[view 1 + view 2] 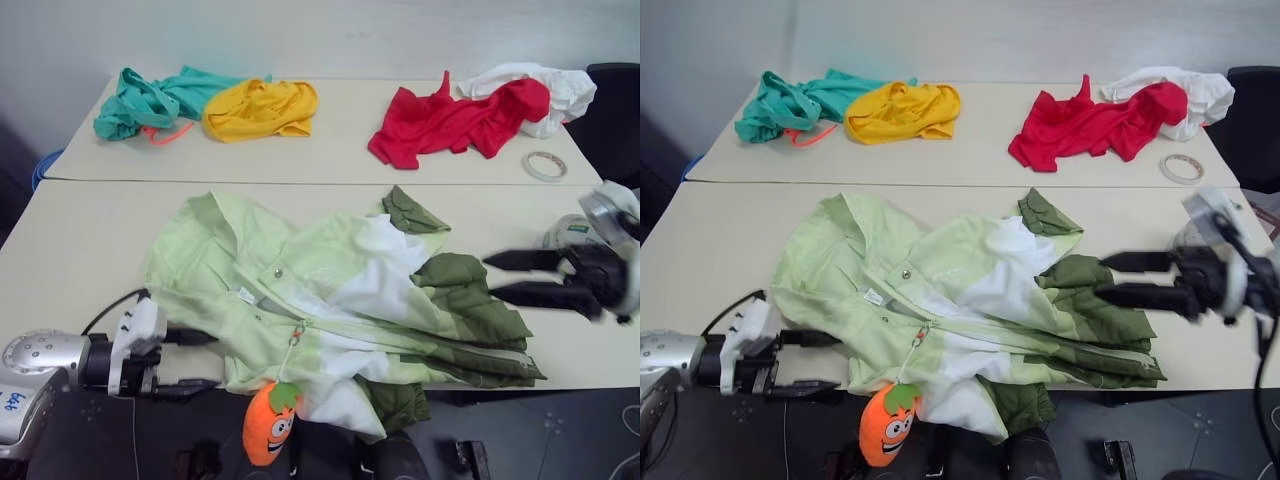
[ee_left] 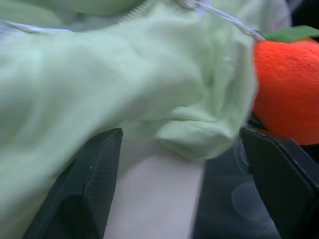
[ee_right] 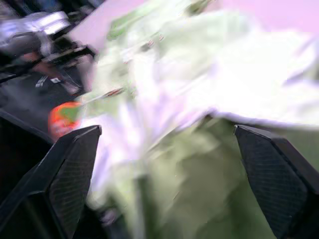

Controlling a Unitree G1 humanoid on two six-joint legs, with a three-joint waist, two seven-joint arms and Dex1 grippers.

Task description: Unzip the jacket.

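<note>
Now | jacket overhangs table front edge | both grippers apart

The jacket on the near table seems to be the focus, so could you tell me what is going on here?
A humanoid robot is working on unzipping the jacket, which lies crumpled on the near table with an orange plush charm hanging off the front edge. Both grippers are open and hold nothing: the left gripper sits at the jacket's collar end, the right gripper hovers beside its olive-green hem.
</note>
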